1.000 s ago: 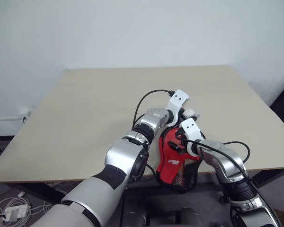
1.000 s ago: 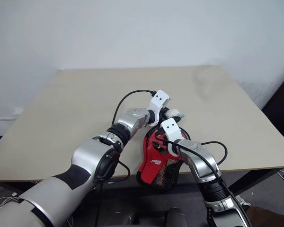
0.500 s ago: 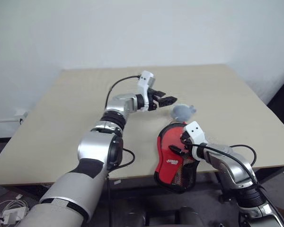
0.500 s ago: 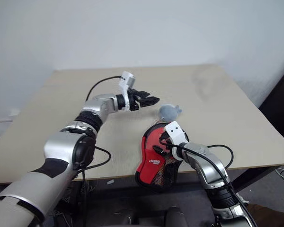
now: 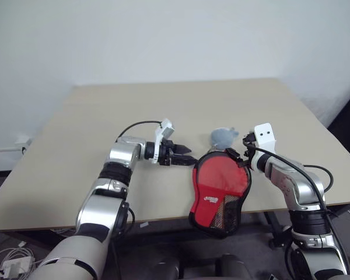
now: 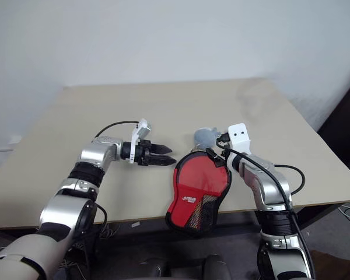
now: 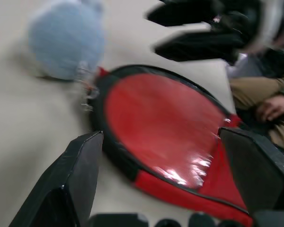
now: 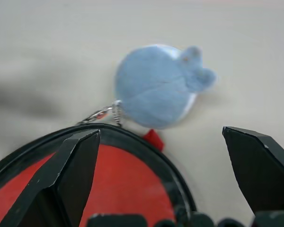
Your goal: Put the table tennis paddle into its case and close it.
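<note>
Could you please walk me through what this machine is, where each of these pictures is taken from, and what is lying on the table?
This is a humanoid robot with two arms, each ending in a gripper of two black fingers. Two pictures come from a stereo camera on its head, looking down over the arms. The other two come from cameras on the wrists, looking along each gripper's fingers. On the beige table lies a red paddle case with black edging, partly hanging over the near edge, with a grey-blue plush charm chained to it. The left gripper and the right gripper flank the case; both are open and hold nothing.
</note>
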Available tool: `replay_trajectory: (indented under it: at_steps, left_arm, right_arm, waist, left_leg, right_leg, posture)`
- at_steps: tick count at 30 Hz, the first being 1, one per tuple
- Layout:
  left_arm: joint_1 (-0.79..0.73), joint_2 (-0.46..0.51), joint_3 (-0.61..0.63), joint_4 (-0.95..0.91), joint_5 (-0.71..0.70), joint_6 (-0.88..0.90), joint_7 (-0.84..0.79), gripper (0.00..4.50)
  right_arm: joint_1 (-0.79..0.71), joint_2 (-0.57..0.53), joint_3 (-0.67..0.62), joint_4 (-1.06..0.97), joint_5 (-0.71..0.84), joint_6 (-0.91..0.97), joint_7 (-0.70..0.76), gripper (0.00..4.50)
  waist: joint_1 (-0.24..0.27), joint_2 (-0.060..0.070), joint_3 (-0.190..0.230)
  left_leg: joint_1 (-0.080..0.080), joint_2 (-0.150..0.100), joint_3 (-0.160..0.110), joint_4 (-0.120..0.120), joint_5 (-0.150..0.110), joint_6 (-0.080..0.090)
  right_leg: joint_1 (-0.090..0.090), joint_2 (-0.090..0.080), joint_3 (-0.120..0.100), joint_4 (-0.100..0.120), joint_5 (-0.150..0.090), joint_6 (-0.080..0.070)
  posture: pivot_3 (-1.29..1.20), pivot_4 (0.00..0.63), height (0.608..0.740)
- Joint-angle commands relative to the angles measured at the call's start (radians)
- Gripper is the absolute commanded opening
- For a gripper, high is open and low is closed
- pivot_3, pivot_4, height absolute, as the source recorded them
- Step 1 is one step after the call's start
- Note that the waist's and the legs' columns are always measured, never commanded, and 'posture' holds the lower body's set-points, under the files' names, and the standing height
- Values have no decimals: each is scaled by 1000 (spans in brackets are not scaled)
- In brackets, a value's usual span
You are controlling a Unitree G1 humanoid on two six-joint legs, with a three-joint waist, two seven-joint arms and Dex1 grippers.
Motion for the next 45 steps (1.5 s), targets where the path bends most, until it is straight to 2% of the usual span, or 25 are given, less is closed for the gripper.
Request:
replay_trajectory:
  at_steps: [1,4,7,11,19,24,29,32,43,45]
  left_arm:
    - [32,-52,-35,-175,-57,104,51,4125]
    - [68,-100,-77,-235,-50,105,117,4125]
    - [108,-109,-170,-263,-4,60,143,4125]
    - [127,-127,-218,-228,17,11,198,4125]
    - [122,-152,-246,-120,56,-60,304,4125]
    - [140,-143,-271,-136,71,-79,320,4125]
    - [144,-135,-276,-148,63,-77,329,4125]
    - [147,-132,-276,-153,64,-78,340,4160]
    - [156,-135,-297,-152,68,-58,362,4160]
    - [156,-138,-300,-151,69,-55,365,4160]
  right_arm:
    - [-65,4,-10,22,0,-40,-4,4500]
    - [-109,6,-14,78,-15,-68,-19,4500]
    - [-161,8,-22,139,-19,-83,-27,4500]
    - [-226,16,-25,212,-9,-99,-16,4500]
    - [-363,77,-61,519,14,-164,4,4500]
    - [-431,97,-70,764,-21,-291,-14,4500]
    - [-463,105,-61,909,-40,-374,-14,4500]
    - [-460,110,-61,927,-44,-401,-19,3933]
    - [-389,107,-82,761,-4,-378,9,124]
    - [-368,103,-86,705,9,-349,13,29]
  waist:
    - [1,0,0]
    - [0,0,0]
    - [-1,1,0]
    - [-1,2,0]
    - [-1,2,0]
    - [-2,3,0]
    - [-4,3,-1]
    - [-13,4,-1]
    - [-25,5,-1]
    - [-25,5,-2]
  left_leg:
    - [0,0,0,0,0,0]
    - [1,0,0,0,0,0]
    - [1,0,0,0,0,0]
    - [2,0,1,-2,0,0]
    - [3,0,1,-2,0,0]
    - [4,0,2,-2,0,0]
    - [4,0,2,-2,0,0]
    - [5,0,2,-2,0,0]
    - [5,-1,1,-2,0,0]
    - [5,-1,1,-2,0,0]
  right_leg:
    - [1,0,0,0,0,0]
    - [1,0,0,0,-2,3]
    - [0,0,1,0,-1,1]
    - [-1,1,4,0,0,-1]
    - [1,1,4,0,0,-1]
    - [1,1,5,0,0,-1]
    - [2,1,5,0,1,-1]
    - [2,1,5,0,1,-1]
    - [3,1,5,0,1,-1]
    - [3,0,5,0,1,-1]
  posture:
    - [0,0,740]
    - [0,0,740]
    - [0,0,740]
    - [0,0,740]
    - [0,0,740]
    - [0,0,740]
    - [0,0,740]
    - [0,0,740]
    - [0,0,740]
    - [0,0,740]
